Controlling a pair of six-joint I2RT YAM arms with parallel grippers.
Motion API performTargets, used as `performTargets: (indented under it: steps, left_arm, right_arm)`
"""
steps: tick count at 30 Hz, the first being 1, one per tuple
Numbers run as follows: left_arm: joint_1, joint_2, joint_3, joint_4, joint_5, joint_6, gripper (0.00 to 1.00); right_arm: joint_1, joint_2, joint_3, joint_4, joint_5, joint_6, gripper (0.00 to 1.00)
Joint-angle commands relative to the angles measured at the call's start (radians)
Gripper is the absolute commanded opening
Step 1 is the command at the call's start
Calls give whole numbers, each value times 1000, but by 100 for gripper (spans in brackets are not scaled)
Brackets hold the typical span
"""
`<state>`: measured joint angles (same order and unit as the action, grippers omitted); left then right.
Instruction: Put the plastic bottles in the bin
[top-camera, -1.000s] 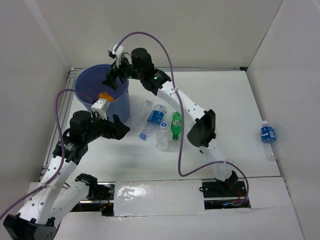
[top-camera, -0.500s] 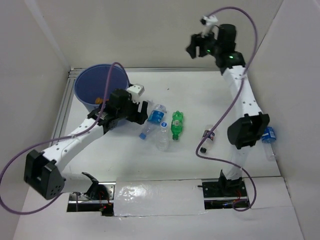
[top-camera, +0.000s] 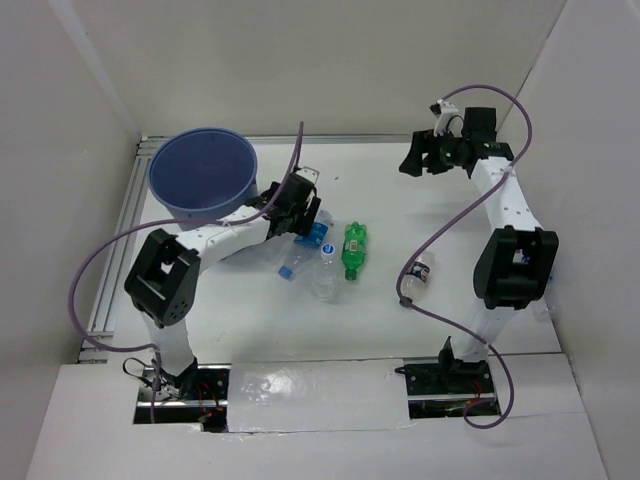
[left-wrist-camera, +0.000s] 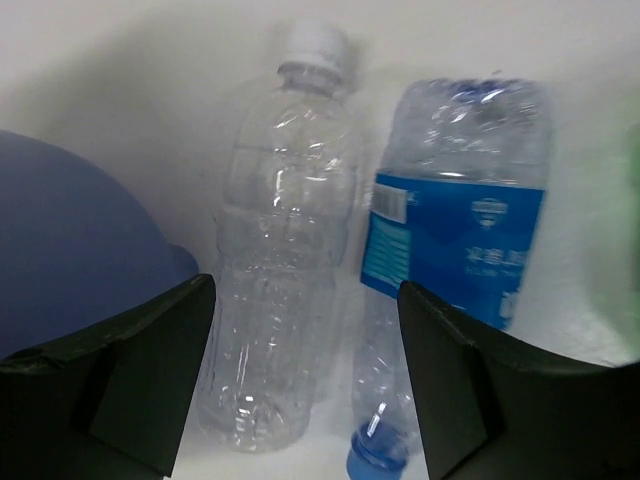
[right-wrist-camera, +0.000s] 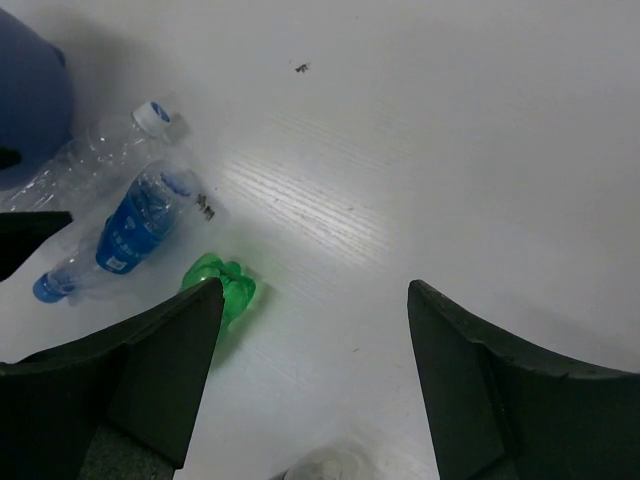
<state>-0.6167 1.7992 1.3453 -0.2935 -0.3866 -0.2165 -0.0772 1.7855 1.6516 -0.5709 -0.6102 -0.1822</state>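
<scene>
The blue bin (top-camera: 200, 178) stands at the back left, also in the left wrist view's left edge (left-wrist-camera: 70, 240). Right of it lie a clear white-capped bottle (left-wrist-camera: 285, 250) and a blue-label bottle (top-camera: 313, 235) (left-wrist-camera: 455, 250). My left gripper (top-camera: 308, 215) (left-wrist-camera: 305, 375) hangs open low over them, the clear bottle's base and the blue-label bottle's neck between its fingers. A green bottle (top-camera: 352, 250) (right-wrist-camera: 222, 285), another clear bottle (top-camera: 325, 275) and a dark-label bottle (top-camera: 415, 278) lie nearby. My right gripper (top-camera: 412, 163) (right-wrist-camera: 315, 340) is open and empty, up at the back right.
White walls close the table on the left, back and right. A metal rail (top-camera: 115, 270) runs along the left edge. Purple cables (top-camera: 440, 235) loop from both arms over the table. The right arm's elbow (top-camera: 515, 265) stands at the right side.
The left arm swung from beside the bin to the bottles right of it. The right arm left the bin, went to the back right and came lower. A dark-label bottle now lies centre right.
</scene>
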Motion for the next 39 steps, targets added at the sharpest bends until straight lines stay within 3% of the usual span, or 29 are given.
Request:
performTargets:
  steps: [1, 8, 11, 14, 15, 19, 20, 22, 26, 29, 32, 39]
  left_arm:
    - [25, 48, 34, -1, -98, -26, 86]
    - [57, 195, 83, -12, -87, -6, 89]
    - [57, 229, 83, -12, -42, -6, 83]
    - [57, 238, 65, -12, 5, -6, 53]
    - [48, 214, 64, -12, 26, -6, 36]
    - [25, 123, 76, -3, 35, -6, 18]
    - [12, 92, 93, -12, 35, -6, 18]
    - [12, 3, 142, -36, 60, -15, 18]
    - [3, -122, 335, -73, 78, -35, 17]
    - [24, -182, 444, -110, 87, -69, 17]
    - [61, -251, 443, -92, 48, -119, 17]
    - [187, -432, 284, -56, -118, -152, 20]
  right_arm:
    - [-22, -135, -27, 0, -82, -16, 81]
    - [-32, -205, -141, 28, -103, -16, 82]
    - [-32, -215, -151, 28, -121, -16, 82]
    - [-32, -236, -161, 17, -131, -16, 84]
    - [-32, -236, -171, 6, -143, -26, 82]
    - [-32, -247, -190, -20, -169, -57, 71]
    - [-32, -247, -199, -30, -169, -57, 65]
    - [-22, -247, -210, -61, -157, -83, 65]
    - [13, -238, -274, -80, -123, -83, 93]
    - [39, -238, -323, -80, -114, -59, 100]
    - [63, -216, -355, -69, -92, -46, 100]
    - [155, -153, -365, 0, -43, 35, 100]
